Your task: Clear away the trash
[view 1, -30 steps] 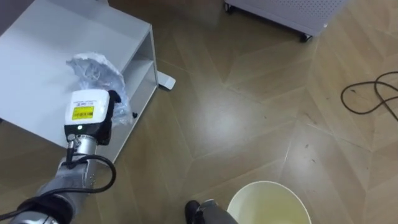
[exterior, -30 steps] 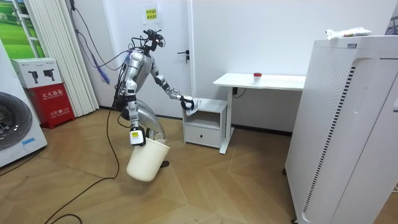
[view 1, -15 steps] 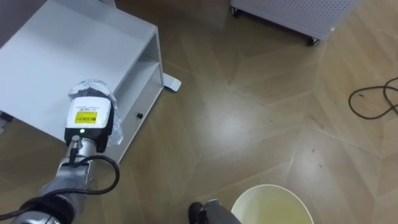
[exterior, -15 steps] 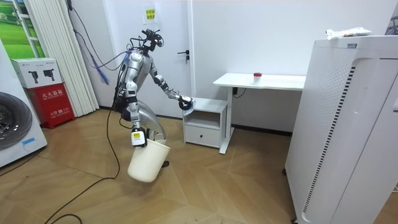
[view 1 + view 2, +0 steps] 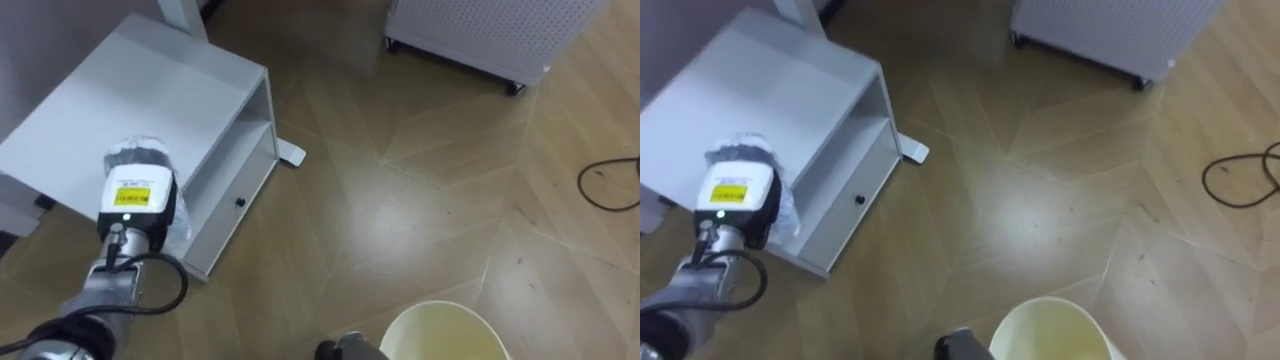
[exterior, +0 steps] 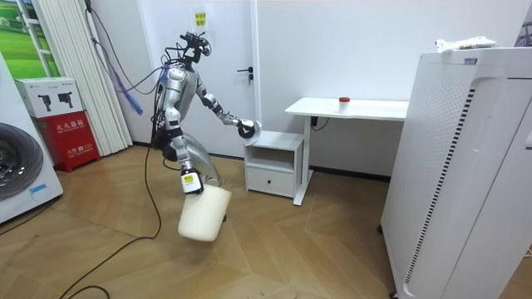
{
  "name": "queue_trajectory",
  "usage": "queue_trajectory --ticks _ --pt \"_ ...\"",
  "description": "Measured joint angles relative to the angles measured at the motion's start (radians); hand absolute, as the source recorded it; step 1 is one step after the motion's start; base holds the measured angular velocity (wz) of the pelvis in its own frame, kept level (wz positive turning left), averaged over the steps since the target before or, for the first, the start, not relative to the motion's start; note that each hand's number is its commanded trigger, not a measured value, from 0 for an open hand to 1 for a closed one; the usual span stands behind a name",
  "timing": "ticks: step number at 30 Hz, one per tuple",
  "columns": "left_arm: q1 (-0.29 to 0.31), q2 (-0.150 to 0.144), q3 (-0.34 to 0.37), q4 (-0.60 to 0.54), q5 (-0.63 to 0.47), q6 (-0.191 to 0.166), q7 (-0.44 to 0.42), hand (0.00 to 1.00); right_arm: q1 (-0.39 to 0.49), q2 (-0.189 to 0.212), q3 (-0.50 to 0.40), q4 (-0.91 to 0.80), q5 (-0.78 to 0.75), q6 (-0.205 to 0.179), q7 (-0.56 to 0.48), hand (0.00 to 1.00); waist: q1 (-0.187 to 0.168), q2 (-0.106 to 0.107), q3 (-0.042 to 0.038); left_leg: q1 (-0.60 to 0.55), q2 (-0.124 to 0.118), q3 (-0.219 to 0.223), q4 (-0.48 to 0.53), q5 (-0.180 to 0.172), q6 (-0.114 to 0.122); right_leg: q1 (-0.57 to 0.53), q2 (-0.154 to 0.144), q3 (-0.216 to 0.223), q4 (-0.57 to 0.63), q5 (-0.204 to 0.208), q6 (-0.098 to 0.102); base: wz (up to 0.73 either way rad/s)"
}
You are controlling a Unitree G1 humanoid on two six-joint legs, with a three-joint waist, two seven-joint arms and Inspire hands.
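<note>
Here, crumpled clear plastic garbage (image 5: pixel 133 152) is clutched in the left hand (image 5: pixel 137 196) over the front edge of the white cabinet (image 5: pixel 150 90); the cream plastic bucket (image 5: pixel 440 307), cut off below, is gripped at its rim by the right hand (image 6: pixel 190 181); wooden floor (image 5: pixel 420 200) is left open between.

Left hand (image 5: pixel 135 195): I get only its back. The front is buried in the crumpled plastic (image 5: pixel 135 152), and just a crinkled fringe of that shows round the hand. Bin (image 5: pixel 445 332): cut off by the eye views' bottom edge. Right hand (image 6: pixel 190 181) at the bin's rim in the room view: too small to read its hold. Cable (image 5: pixel 610 185) runs off the right edge. Red thing (image 6: pixel 343 100) on the table (image 6: pixel 374 108): too small to name.
</note>
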Motion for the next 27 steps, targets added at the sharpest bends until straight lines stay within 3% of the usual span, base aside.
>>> queue_trajectory --ticks 4,8,10,12,15,22,27 --pt "0.001 -0.018 0.004 -0.029 -0.059 -0.039 0.049 1.00 -0.019 0.002 0.006 -0.008 -0.005 -0.048 -0.008 1.00 0.032 0.010 0.0011 0.034 -0.002 0.001 -0.055 0.021 -0.005 0.040 0.004 -0.006 -0.056 0.018 -0.004 0.03" --pt "0.034 -0.052 -0.001 -0.108 -0.134 -0.084 0.077 1.00 -0.067 0.017 0.017 -0.007 -0.037 -0.057 -0.041 1.00 0.050 0.020 0.0011 0.062 -0.018 -0.004 -0.115 0.046 -0.008 0.070 -0.003 -0.013 -0.107 0.033 -0.003 0.13" --pt "0.063 -0.087 -0.003 -0.184 -0.150 -0.104 0.076 1.00 -0.107 0.017 0.035 0.003 -0.060 -0.075 -0.053 1.00 0.060 0.019 0.0011 0.079 -0.036 -0.007 -0.147 0.061 -0.003 0.083 -0.015 -0.014 -0.121 0.033 -0.002 0.19" --pt "0.080 -0.119 -0.003 -0.223 -0.156 -0.126 0.075 1.00 -0.133 0.019 0.044 0.004 -0.084 -0.077 -0.060 1.00 0.084 0.019 0.0012 0.084 -0.034 -0.007 -0.155 0.063 -0.006 0.091 -0.012 -0.015 -0.130 0.033 -0.002 0.02" --pt "0.121 -0.156 -0.057 -0.308 -0.268 -0.149 0.053 1.00 -0.179 0.025 0.083 0.004 -0.096 -0.080 -0.068 1.00 0.102 0.018 0.0007 0.082 -0.035 -0.009 -0.162 0.065 -0.006 0.092 -0.014 -0.021 -0.141 0.032 -0.001 0.03" --pt "0.197 -0.224 -0.103 -0.347 -0.416 -0.201 -0.046 1.00 -0.240 0.095 0.094 0.011 -0.110 -0.115 -0.040 1.00 0.108 0.010 -0.0041 0.086 -0.052 -0.014 -0.168 0.072 0.001 0.101 -0.029 -0.025 -0.152 0.029 0.010 0.07" --pt "0.234 -0.240 -0.145 -0.404 -0.484 -0.226 -0.098 1.00 -0.242 0.145 0.131 0.012 -0.115 -0.133 -0.026 1.00 0.127 -0.005 -0.0134 0.088 -0.061 -0.011 -0.170 0.075 0.007 0.101 -0.037 -0.021 -0.152 0.032 0.018 0.02"
